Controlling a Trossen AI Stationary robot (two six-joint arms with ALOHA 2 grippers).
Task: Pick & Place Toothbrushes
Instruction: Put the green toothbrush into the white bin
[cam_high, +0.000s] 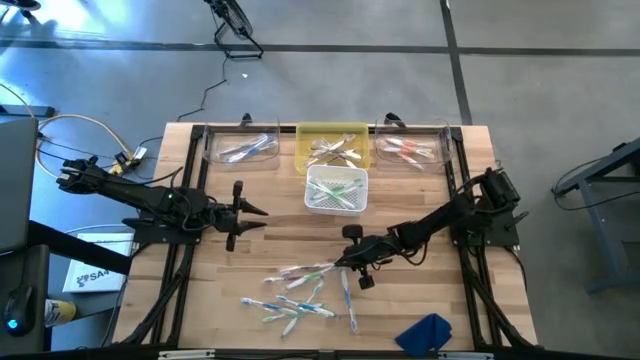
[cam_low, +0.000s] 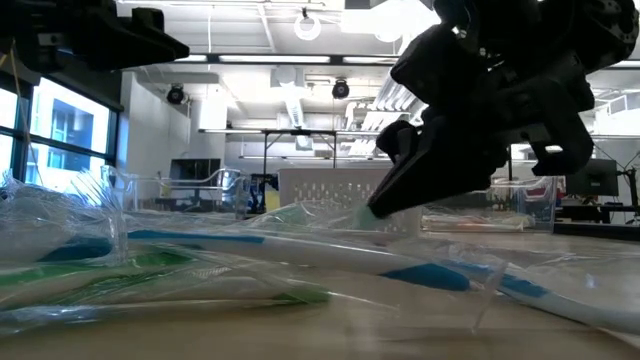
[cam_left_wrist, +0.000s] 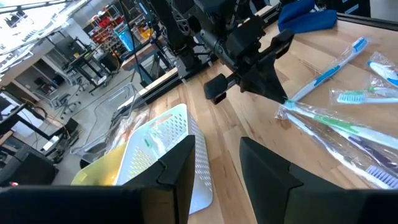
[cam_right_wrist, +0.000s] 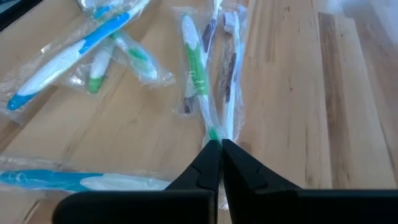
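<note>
Toothbrushes (cam_high: 300, 290), wrapped in clear plastic, scattered loose across the near part of the wooden table (cam_high: 420, 190), on the near side of the white basket (cam_high: 336, 190). Right gripper (cam_high: 352, 262) down at the far-right edge of that scatter, fingers pressed together, pinching the end of a green-and-white toothbrush (cam_right_wrist: 196, 68) right at the tips. Two more wrapped brushes lying alongside that one, a blue-and-white one (cam_right_wrist: 68, 53) off to the side, a purple-and-white one (cam_right_wrist: 68, 181) closer in. From table height, same claw (cam_low: 385, 205) touching down onto the crinkly wrappers.

Left gripper (cam_high: 252, 212) hanging over bare wood to the left of the white basket, fingers (cam_left_wrist: 180, 168) spread apart, nothing between them.

Beyond the white basket, along the far edge: yellow tray (cam_high: 332, 146) straight behind it, clear tray (cam_high: 240, 148) to its left, clear tray with reddish brushes (cam_high: 410, 150) to its right. All of them, basket included, with brushes inside already. Blue cloth (cam_high: 430, 330) at the near right corner, well away from the basket.
</note>
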